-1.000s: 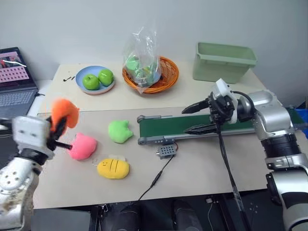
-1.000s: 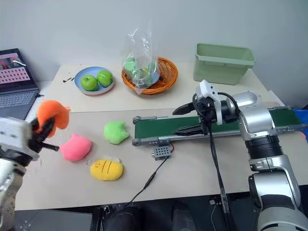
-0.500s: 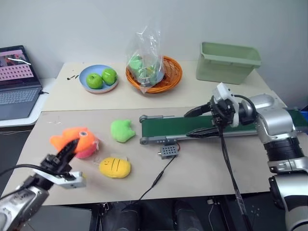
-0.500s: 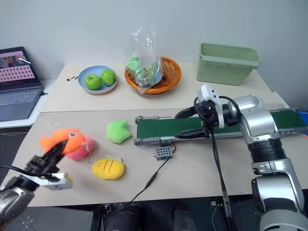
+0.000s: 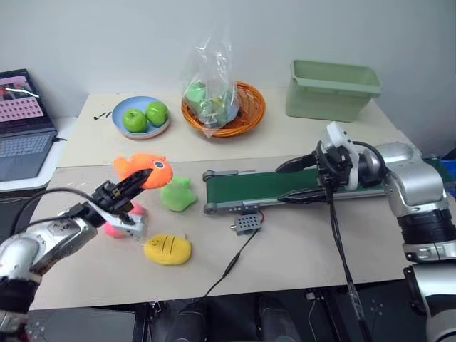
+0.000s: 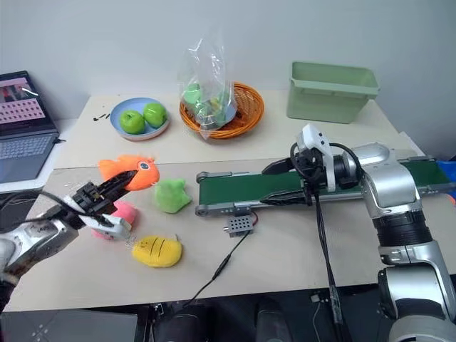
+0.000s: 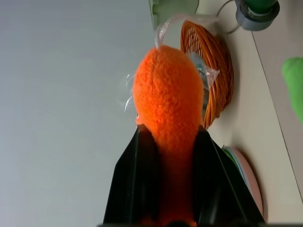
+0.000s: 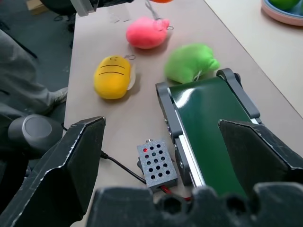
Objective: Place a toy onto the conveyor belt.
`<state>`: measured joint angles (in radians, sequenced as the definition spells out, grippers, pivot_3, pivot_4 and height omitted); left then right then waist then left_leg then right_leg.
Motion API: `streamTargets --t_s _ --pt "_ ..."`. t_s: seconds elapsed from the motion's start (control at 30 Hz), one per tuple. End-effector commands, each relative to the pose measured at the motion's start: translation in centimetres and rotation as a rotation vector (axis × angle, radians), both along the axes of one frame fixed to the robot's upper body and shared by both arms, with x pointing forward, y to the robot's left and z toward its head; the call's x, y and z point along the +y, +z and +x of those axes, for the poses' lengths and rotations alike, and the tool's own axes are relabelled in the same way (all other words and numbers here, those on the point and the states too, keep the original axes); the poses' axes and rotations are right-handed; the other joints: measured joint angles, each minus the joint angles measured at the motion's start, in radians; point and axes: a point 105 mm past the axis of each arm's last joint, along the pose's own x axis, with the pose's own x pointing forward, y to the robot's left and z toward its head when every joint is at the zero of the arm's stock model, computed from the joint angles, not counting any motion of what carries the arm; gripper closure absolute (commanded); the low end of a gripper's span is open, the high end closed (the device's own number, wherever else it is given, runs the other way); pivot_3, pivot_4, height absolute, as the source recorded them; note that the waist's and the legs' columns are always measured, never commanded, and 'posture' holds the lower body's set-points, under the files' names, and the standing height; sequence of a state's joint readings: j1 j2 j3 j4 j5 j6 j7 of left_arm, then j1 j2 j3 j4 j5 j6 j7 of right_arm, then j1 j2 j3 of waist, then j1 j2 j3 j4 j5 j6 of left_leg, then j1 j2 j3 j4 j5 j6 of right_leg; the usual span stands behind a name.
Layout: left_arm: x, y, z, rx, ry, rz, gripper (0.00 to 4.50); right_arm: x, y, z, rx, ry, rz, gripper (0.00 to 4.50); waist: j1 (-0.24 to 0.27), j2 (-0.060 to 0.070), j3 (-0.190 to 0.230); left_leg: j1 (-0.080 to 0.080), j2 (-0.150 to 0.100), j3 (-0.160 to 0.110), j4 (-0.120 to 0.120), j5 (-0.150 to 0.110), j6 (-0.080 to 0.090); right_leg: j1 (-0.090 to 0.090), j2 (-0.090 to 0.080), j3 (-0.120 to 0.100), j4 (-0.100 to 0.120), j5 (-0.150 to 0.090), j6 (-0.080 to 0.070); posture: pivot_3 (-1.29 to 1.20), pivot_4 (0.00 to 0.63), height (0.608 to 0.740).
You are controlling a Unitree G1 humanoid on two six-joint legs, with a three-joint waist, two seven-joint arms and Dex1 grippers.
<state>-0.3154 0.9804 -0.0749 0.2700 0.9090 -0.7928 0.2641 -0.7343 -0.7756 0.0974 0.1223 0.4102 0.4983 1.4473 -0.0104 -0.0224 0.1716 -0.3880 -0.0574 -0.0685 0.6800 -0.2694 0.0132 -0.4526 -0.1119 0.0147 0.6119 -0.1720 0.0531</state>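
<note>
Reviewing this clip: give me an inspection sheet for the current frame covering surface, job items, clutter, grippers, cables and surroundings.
Surface: beige table, no spills seen.
Job's things: orange toy held above the table, short of the conveyor belt; belt bare.
Clutter: pink plush, green plush, yellow bee plush, apples on blue plate, basket with a plastic bag, green bin.
Grippers: left gripper shut on toy; right gripper open over the belt.
Cables: black wire from grey box.
Surroundings: laptop at left.
</note>
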Motion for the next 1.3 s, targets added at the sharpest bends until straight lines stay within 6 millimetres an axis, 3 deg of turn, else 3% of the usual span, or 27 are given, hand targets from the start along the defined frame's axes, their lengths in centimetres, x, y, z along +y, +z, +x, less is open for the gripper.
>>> streamTargets --t_s 0.03,0.47,0.77,0.93,1.03,1.3 --pt "-1.4 -0.2 1.2 0.029 -0.081 0.005 3.73 -0.5 1.6 -0.6 -0.056 -0.021 0.017 0.00 0.000 0.000 0.000 -0.001 -0.001 0.001 0.000 0.000 0.000 -0.001 0.000 0.000 0.001 0.000 0.000 0.00 0.150 0.740" --pt "-7.5 -0.5 5.1 0.066 -0.289 0.043 3.73 -1.8 1.4 -2.1 -0.048 -0.124 0.018 0.00 -0.001 -0.001 0.000 -0.003 -0.002 0.016 0.007 -0.002 0.005 -0.003 -0.001 0.001 0.002 0.003 0.003 0.00 0.150 0.740" --pt "-11.2 -2.1 4.9 0.093 -0.427 0.081 3.73 -2.3 1.5 -2.9 -0.051 -0.168 0.023 0.00 -0.001 -0.001 0.000 -0.007 -0.003 0.017 0.016 -0.004 0.007 -0.003 -0.001 0.001 0.003 0.004 0.005 0.00 0.150 0.740" --pt "-11.9 -2.4 4.7 0.102 -0.462 0.090 3.73 -2.5 1.4 -3.1 -0.052 -0.182 0.023 0.00 0.003 -0.002 -0.001 -0.008 -0.003 0.017 0.017 -0.004 0.008 -0.003 -0.001 0.001 0.002 0.004 0.006 0.00 0.150 0.740" --pt "-12.0 -2.5 4.5 0.131 -0.479 0.098 2.94 -2.5 1.4 -3.1 -0.054 -0.186 0.025 0.00 0.001 -0.002 -0.001 -0.008 -0.003 0.017 0.017 -0.004 0.008 -0.003 -0.002 0.001 0.002 0.004 0.006 0.00 0.150 0.740" --pt "-11.6 -0.4 4.4 0.111 -0.494 0.063 0.01 -2.3 1.3 -2.7 -0.060 -0.186 0.023 0.00 0.004 -0.002 -0.001 -0.009 -0.003 0.017 0.018 -0.004 0.008 -0.003 -0.002 0.001 0.002 0.004 0.006 0.00 0.150 0.740"
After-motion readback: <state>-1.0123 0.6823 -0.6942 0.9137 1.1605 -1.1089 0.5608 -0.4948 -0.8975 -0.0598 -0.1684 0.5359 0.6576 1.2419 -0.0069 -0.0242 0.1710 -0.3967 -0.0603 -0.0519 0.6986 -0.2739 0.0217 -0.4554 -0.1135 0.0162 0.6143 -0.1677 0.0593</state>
